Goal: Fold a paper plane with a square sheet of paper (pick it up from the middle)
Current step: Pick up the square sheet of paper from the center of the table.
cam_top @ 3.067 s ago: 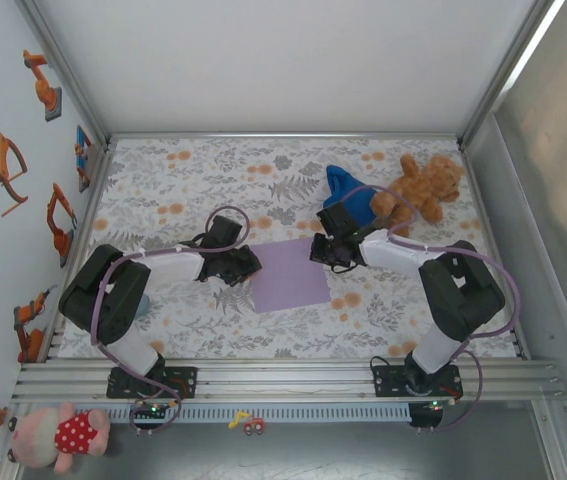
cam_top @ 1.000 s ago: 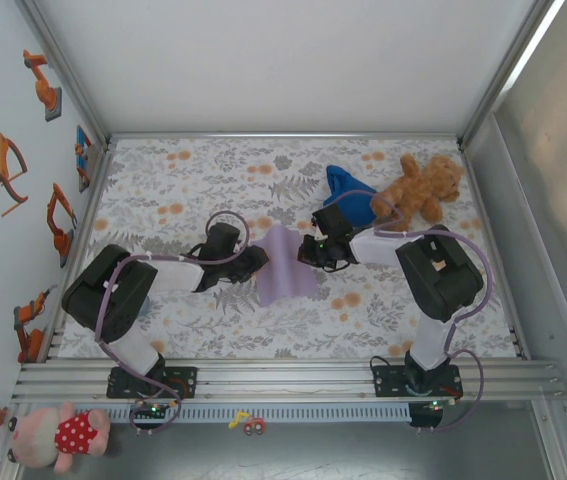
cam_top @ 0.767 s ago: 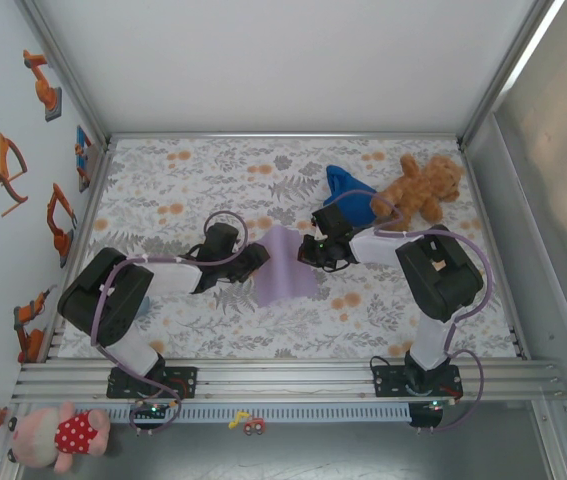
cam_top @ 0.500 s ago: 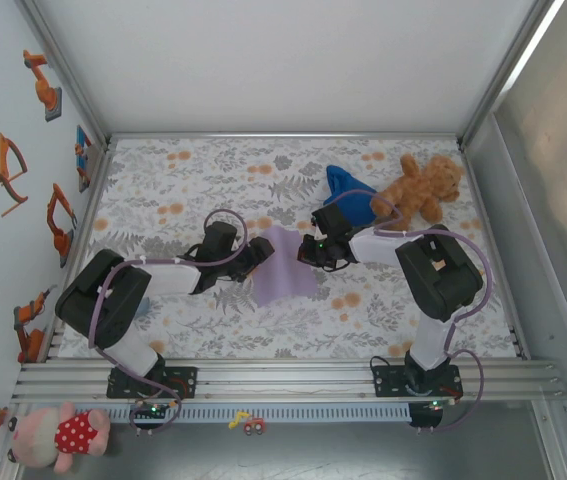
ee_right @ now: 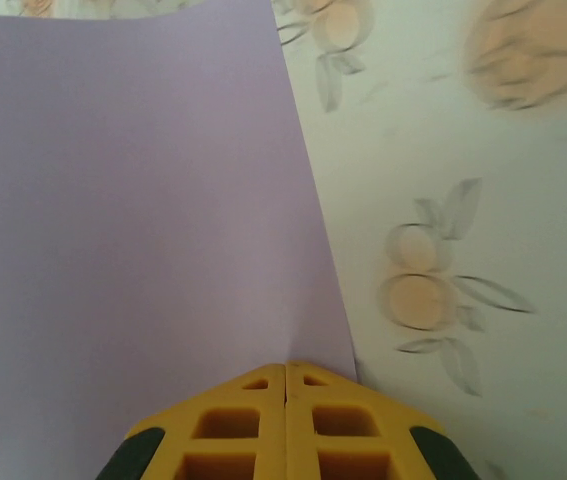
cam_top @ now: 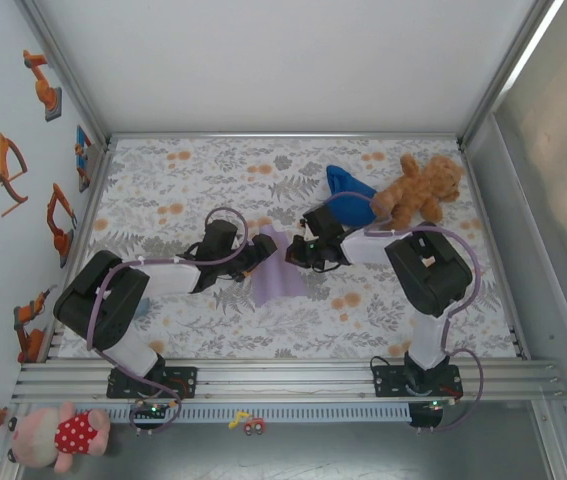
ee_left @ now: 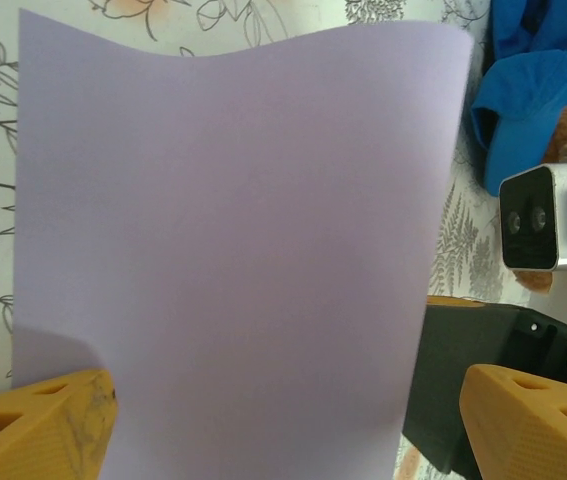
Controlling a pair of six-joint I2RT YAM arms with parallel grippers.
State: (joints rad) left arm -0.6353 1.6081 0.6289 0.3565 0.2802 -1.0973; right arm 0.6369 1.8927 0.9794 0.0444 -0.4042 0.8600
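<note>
Left gripper [cam_top: 263,250], top view: spread open at left edge of square sheet of paper [cam_top: 275,278]; right gripper [cam_top: 299,250] pinched shut on right edge. Sheet bowed, mid-surface [cam_top: 163,180], near blue cloth [cam_top: 348,185] and teddy bear [cam_top: 418,190].

Left wrist: yellow fingers [ee_left: 38,420] wide apart, curved sheet [ee_left: 233,230] between.

Right wrist: gripper [ee_right: 285,372] closed tight, clamped on sheet [ee_right: 133,200] about midway along its right edge; floral surface [ee_right: 483,150] alongside.
</note>
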